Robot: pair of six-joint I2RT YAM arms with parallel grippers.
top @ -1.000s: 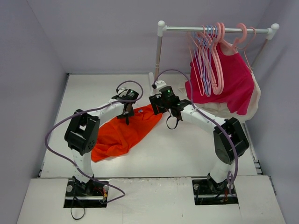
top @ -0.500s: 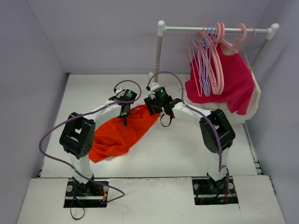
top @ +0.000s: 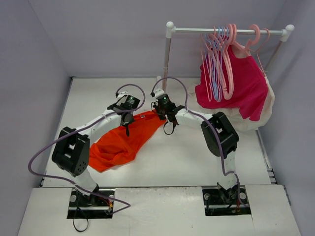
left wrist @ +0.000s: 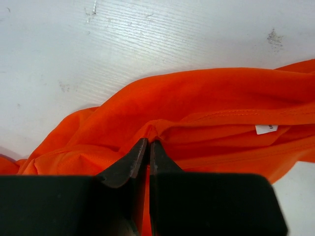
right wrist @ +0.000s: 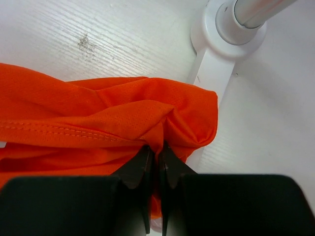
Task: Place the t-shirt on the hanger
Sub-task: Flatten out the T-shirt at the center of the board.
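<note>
The orange t-shirt [top: 123, 142] lies bunched on the white table, running from the near left up to the foot of the rail. My left gripper [top: 127, 123] is shut on a fold of the t-shirt [left wrist: 197, 98] beside the neck, with the white label [left wrist: 266, 129] to its right. My right gripper [top: 158, 112] is shut on a pinch of the t-shirt [right wrist: 98, 118] at its far right corner. In the wrist views the left gripper [left wrist: 148, 142] and the right gripper [right wrist: 157, 150] each hold cloth between their tips. Pale pink hangers [top: 230, 73] hang on the rail at the back right.
A white clothes rail [top: 226, 31] stands at the back right, its upright post [top: 167, 54] and foot [right wrist: 216, 64] just beyond my right gripper. Lavender hangers [top: 212, 69] and a magenta shirt [top: 243, 88] hang there over pale cloth [top: 261, 115]. Grey walls enclose the table.
The right arm has come down onto the shirt, and the left has risen a little. Both grippers, open a second ago, have shut on the cloth, the left one first.
</note>
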